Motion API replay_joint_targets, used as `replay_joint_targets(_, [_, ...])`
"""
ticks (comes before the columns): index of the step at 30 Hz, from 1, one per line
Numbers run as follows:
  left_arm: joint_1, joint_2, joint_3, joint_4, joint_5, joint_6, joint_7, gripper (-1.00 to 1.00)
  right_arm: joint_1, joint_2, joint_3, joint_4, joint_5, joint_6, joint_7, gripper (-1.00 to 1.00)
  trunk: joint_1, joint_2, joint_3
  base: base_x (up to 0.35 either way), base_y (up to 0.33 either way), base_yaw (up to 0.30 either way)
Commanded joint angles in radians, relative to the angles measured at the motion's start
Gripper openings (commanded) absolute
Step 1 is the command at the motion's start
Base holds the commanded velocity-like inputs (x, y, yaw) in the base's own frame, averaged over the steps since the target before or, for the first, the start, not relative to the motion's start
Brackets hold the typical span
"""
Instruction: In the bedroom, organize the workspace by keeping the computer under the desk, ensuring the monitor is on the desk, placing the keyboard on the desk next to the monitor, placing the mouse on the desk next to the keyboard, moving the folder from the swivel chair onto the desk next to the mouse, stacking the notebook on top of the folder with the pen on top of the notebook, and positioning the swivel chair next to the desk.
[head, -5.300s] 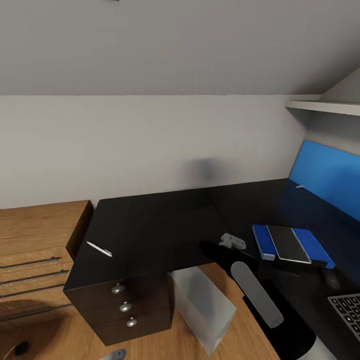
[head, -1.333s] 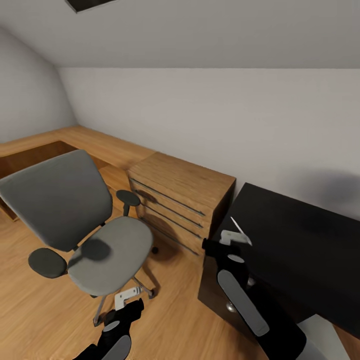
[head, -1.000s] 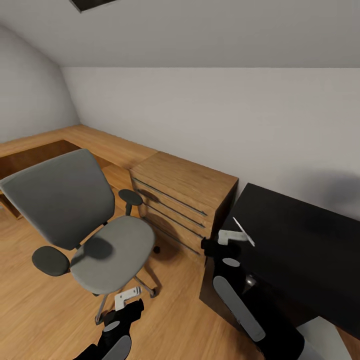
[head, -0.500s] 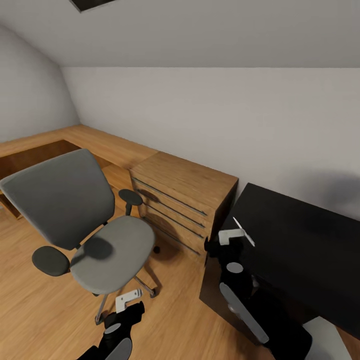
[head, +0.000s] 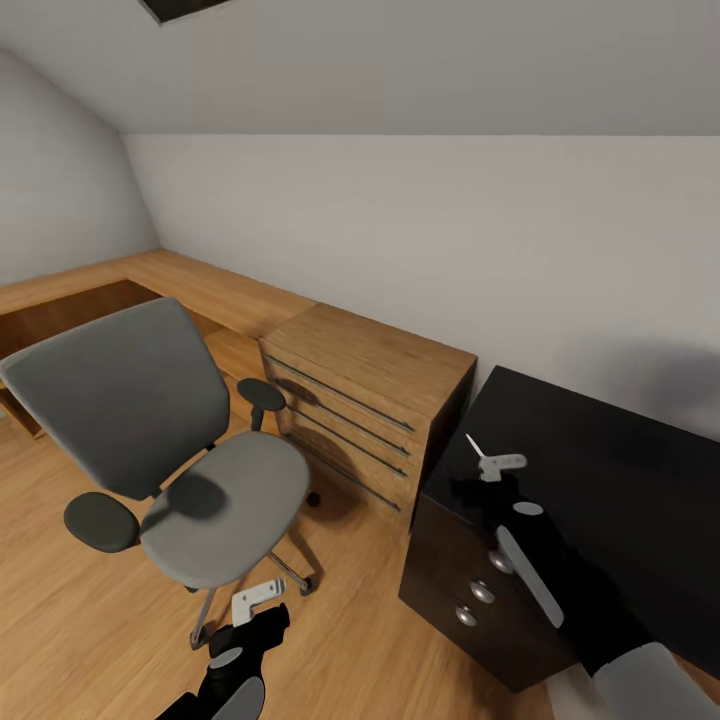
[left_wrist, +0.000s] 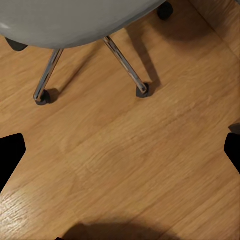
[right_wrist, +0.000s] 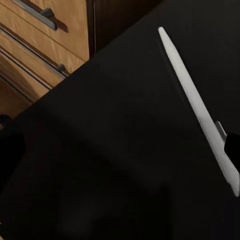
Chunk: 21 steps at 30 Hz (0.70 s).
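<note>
Found pen lying loose on worktop corner just ahead of spread, empty right pincer; noted chair with bare seat, parked apart from worktop beyond chest, left pincer spread over floor; judged pen stacking and chair positioning outstanding.

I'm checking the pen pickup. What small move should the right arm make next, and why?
Probably shift the right gripper sideways until the slim white pen sits between its fingers, then lower. In the right wrist view the pen lies flat on the black desk, off toward one finger rather than centred, and the jaws look open.
</note>
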Motion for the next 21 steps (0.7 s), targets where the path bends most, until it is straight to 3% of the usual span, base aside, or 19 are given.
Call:
replay_joint_targets(1, [-0.001, 0.001, -0.003, -0.002, 0.002, 0.005, 0.007, 1.00, -0.007, -0.001, 0.000, 0.019, -0.001, -0.014, 0.007, 1.00, 0.000, -0.001, -0.001, 0.000, 0.000, 0.000])
replay_joint_targets(5, [-0.001, 0.000, -0.003, -0.002, 0.002, 0.004, 0.006, 1.00, -0.034, -0.002, -0.011, 0.119, 0.037, -0.100, 0.063, 1.00, 0.000, -0.001, -0.001, 0.000, 0.000, 0.000])
replay_joint_targets(6, [-0.001, 0.000, -0.004, -0.001, 0.002, 0.004, 0.005, 1.00, -0.053, -0.002, -0.014, 0.183, 0.050, -0.153, 0.097, 1.00, 0.000, -0.001, -0.001, 0.000, 0.000, 0.000])
replay_joint_targets(11, [-0.001, 0.000, -0.004, -0.002, 0.001, 0.004, 0.005, 1.00, -0.067, -0.003, -0.015, 0.265, 0.058, -0.263, 0.155, 1.00, 0.000, -0.001, -0.001, 0.000, 0.000, 0.000])
replay_joint_targets(21, [-0.001, 0.001, -0.017, -0.001, 0.002, 0.004, 0.005, 1.00, -0.105, -0.013, -0.025, 0.366, 0.059, -0.335, 0.178, 1.00, 0.000, -0.001, -0.001, 0.000, 0.000, 0.000])
